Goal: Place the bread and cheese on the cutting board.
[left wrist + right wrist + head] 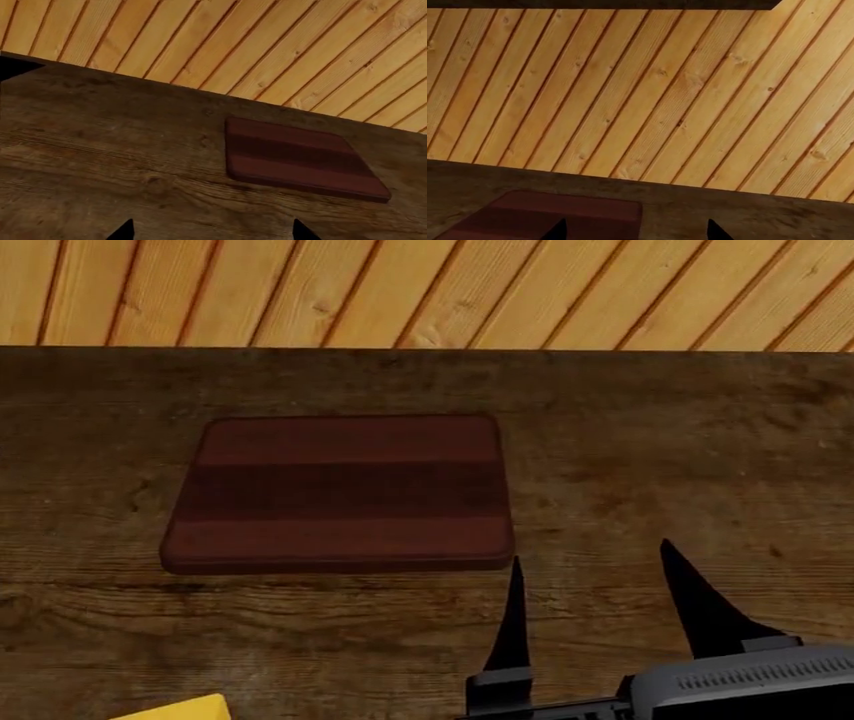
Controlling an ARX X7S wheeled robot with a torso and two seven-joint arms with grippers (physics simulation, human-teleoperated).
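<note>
The cutting board [340, 492], dark reddish-brown with stripes, lies bare on the brown countertop left of centre in the head view. It also shows in the left wrist view [297, 157] and the right wrist view [540, 217]. A yellow corner of the cheese [180, 708] shows at the bottom left edge of the head view. The bread is out of view. My right gripper [594, 565] is open and empty, just right of the board's near right corner. My left gripper [212, 231] is open and empty over bare countertop; it does not show in the head view.
The wooden countertop [694, 440] ends at a far edge against a light wood plank wall [427, 290].
</note>
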